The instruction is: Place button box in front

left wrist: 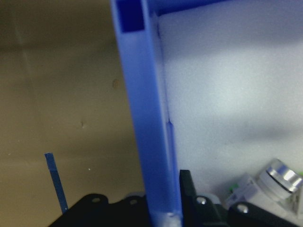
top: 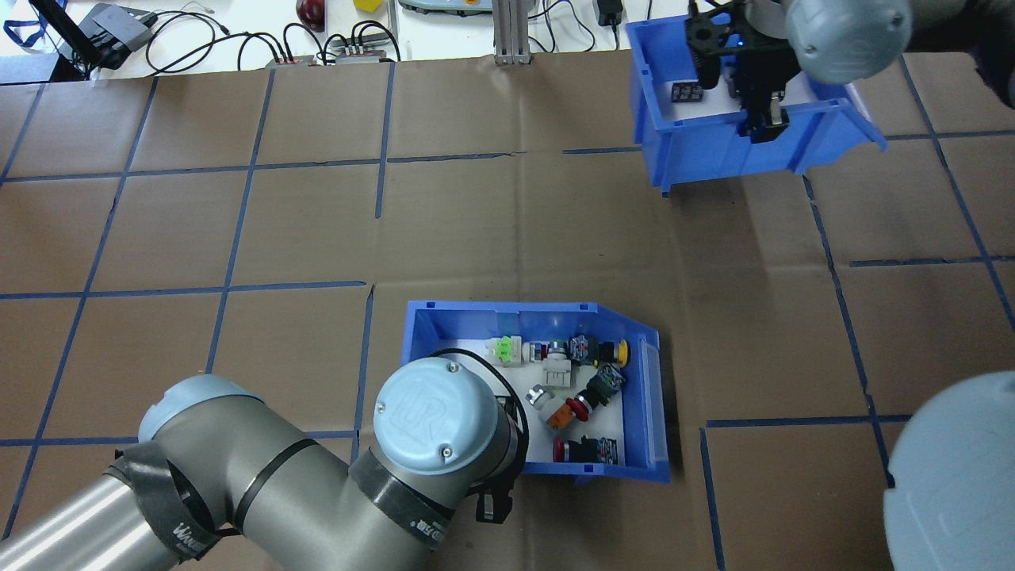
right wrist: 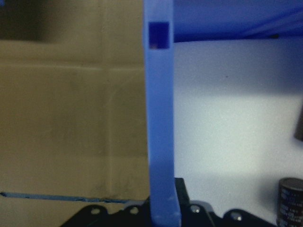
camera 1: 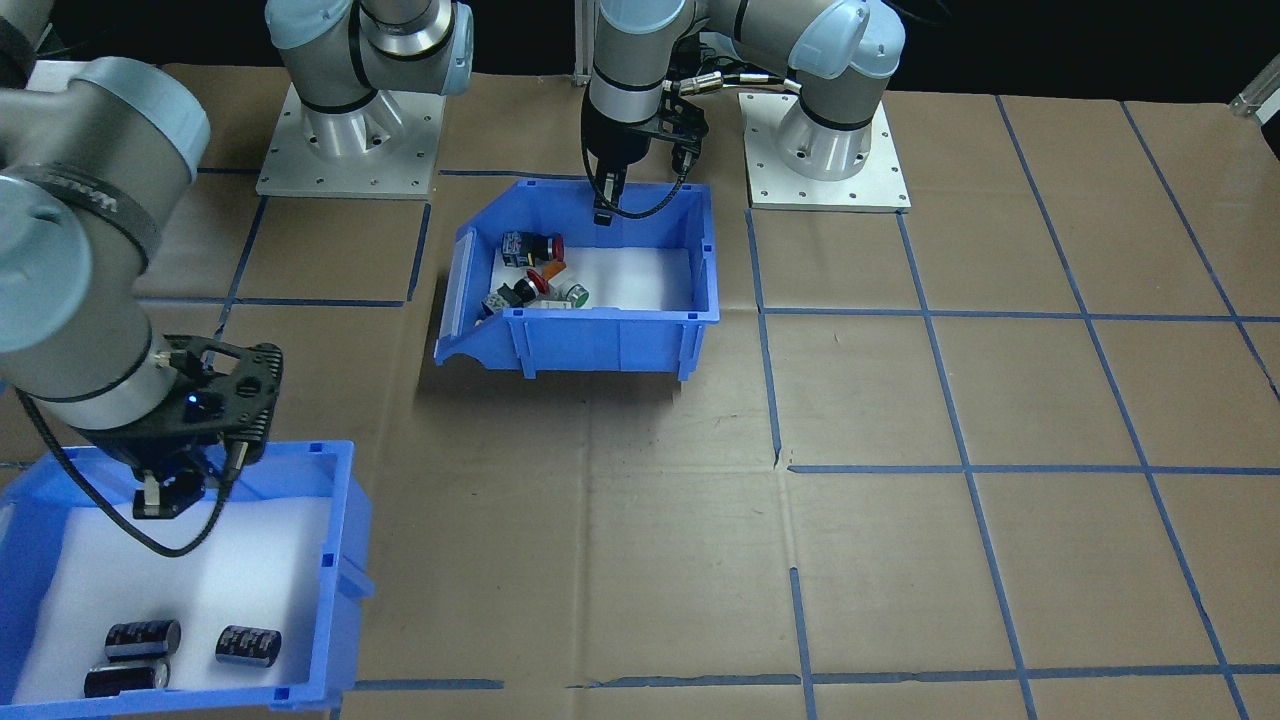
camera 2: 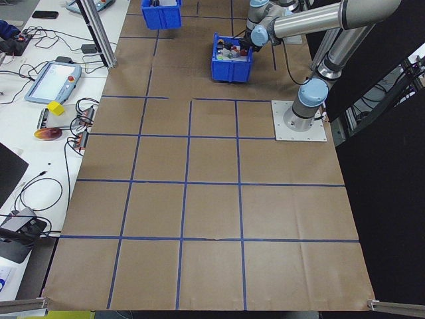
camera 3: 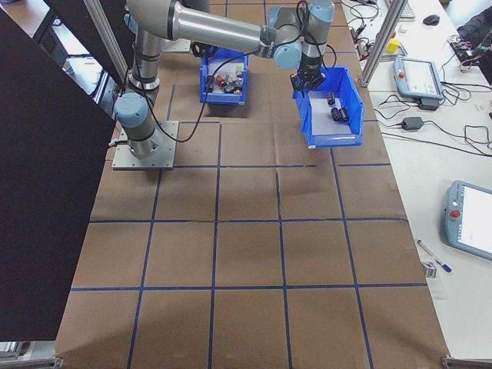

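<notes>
Button box (camera 1: 600, 335): blue plastic bin with a sloped cut-away end and white foam lining; it sits near the middle of the table, close in front of the robot's bases, cut-away end towards the robot's right.
Contents of button box: small push-button switches (top: 575, 381) with red, yellow, orange and green caps, lying loose in a heap towards the cut-away end; the rest of the foam floor is bare.
Left gripper (camera 1: 603, 205): at the button box's wall nearest the robot. The left wrist view shows that blue wall running straight up between the two black fingers (left wrist: 189, 189), one outside the box and one inside over the foam, so the fingers are clamped on the wall.
Second bin (camera 1: 335, 560): like blue bin with white lining, at the far side of the table on the robot's right, well apart from the button box; in the front-facing view it looks raised and tilted.
Contents of second bin: dark cylinders (camera 1: 247, 645).
Right gripper (camera 1: 165, 495): astride the second bin's wall; the right wrist view shows the blue wall between its fingers, which grip it.
Table (camera 1: 950, 560): brown paper cover marked in squares with blue tape.
</notes>
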